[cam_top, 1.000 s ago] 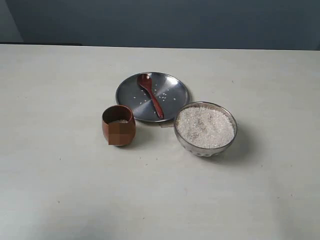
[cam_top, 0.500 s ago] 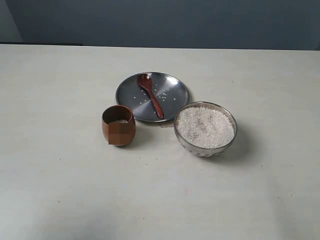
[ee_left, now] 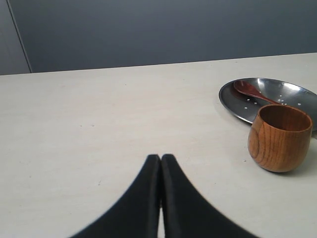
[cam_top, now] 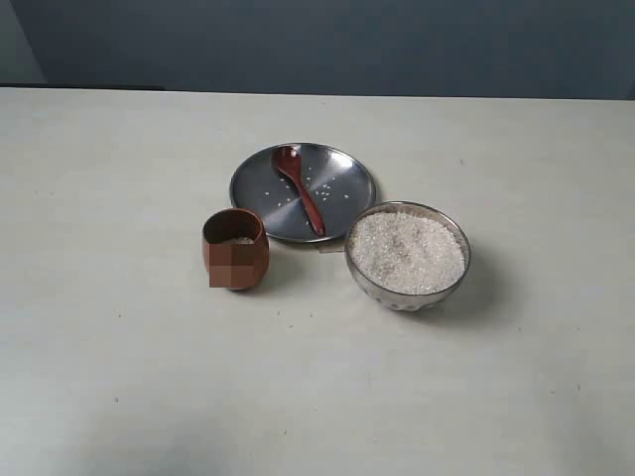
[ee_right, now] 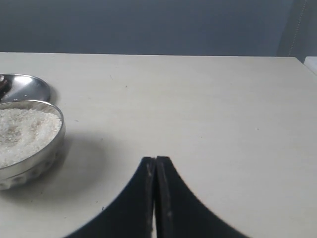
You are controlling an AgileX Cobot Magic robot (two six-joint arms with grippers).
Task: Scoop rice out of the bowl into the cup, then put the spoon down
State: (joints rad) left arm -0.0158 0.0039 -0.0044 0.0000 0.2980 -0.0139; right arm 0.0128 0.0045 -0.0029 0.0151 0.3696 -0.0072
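We are noting both grippers, left (ee_left: pixel 160 159) and right (ee_right: pixel 155 161), with fingers together and empty, the spoon (cam_top: pixel 298 188) lying on the plate (cam_top: pixel 347 203), so grasping its handle end seems wisest.

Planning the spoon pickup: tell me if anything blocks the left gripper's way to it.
The cup stands partly between the left gripper and the spoon, which lies on the plate behind it. Otherwise only bare table.

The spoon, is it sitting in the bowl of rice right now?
No, the spoon lies on the steel plate, outside the bowl of rice.
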